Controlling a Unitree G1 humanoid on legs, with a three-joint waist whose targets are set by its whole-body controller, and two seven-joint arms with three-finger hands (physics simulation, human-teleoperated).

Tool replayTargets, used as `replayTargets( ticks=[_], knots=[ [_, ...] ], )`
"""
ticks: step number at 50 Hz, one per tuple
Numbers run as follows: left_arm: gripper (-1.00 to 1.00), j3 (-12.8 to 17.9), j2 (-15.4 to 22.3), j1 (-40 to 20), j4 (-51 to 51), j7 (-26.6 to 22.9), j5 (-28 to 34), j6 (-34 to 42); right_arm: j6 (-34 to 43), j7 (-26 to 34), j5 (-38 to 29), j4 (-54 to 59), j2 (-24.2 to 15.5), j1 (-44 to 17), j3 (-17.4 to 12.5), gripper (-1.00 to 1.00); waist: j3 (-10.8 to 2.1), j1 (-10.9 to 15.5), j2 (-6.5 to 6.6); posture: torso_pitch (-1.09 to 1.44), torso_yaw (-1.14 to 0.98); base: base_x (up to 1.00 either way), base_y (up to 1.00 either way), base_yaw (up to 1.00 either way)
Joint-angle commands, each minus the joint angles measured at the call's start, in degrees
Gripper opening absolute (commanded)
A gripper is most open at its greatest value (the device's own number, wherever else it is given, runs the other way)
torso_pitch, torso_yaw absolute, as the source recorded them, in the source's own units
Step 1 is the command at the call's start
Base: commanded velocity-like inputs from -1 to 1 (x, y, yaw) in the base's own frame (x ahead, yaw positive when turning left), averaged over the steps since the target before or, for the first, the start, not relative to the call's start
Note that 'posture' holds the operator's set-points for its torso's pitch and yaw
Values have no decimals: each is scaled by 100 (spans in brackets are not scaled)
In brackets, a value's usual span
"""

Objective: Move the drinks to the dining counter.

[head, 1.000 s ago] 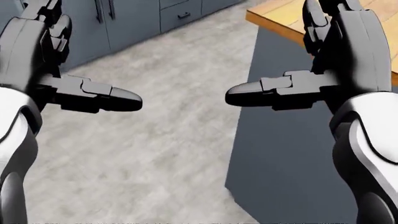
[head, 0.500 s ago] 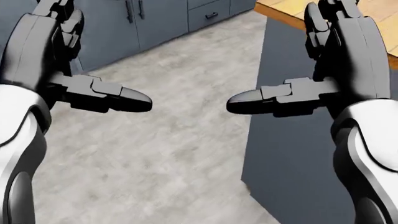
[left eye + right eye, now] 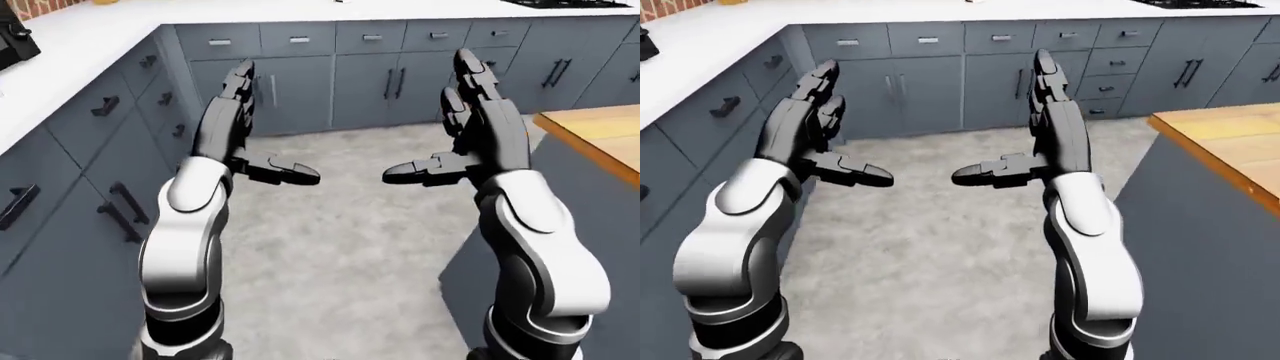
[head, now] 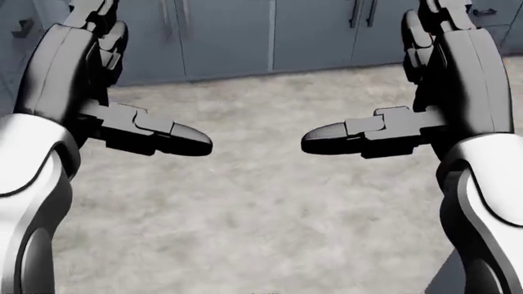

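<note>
No drinks show in any view. Both of my hands are raised at chest height over the floor and hold nothing. My left hand (image 3: 266, 127) is open, with its fingers pointing up and its thumb (image 4: 176, 138) pointing right. My right hand (image 3: 430, 120) mirrors it and is open too, its thumb (image 4: 331, 136) pointing left. A wide gap of bare floor separates the two thumbs.
Grey cabinets (image 3: 350, 75) under a white countertop (image 3: 100, 45) run along the top and left. A wooden counter (image 3: 1230, 142) on a dark base stands at the right. Something black (image 3: 15, 41) sits on the white top at far left. Grey stone floor (image 3: 340, 247) lies between.
The camera has swung left: the wooden counter and its dark side slid out of the head view to the right, and cabinets now fill its top. Both hands keep their pose.
</note>
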Motion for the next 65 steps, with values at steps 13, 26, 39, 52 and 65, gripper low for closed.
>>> replayTargets(
  ticks=[13,26,39,52,65],
  knots=[
    [100,96,39,-281,-281,1,106,-97,-266,59,-74,-146,-4,-169,64,100,-142,-3,821,0,0,8,0,100],
    [100,104,47,-329,-246,1,94,-120,-427,112,-106,-60,46,-70,44,100,-225,-58,-298,0,0,8,0,100],
    [100,106,48,-300,-266,-8,99,-130,-388,-90,-3,-12,-38,-114,-25,100,-90,-59,844,0,0,54,-43,15],
    [100,108,44,-285,-250,-16,100,-161,-396,19,-150,-49,-27,-92,17,100,-87,-3,86,0,0,80,-52,0],
    [100,96,37,-299,-227,-6,96,-178,-391,18,-201,-53,-18,-138,-7,100,-132,-71,719,0,0,83,-48,0]
  ],
)
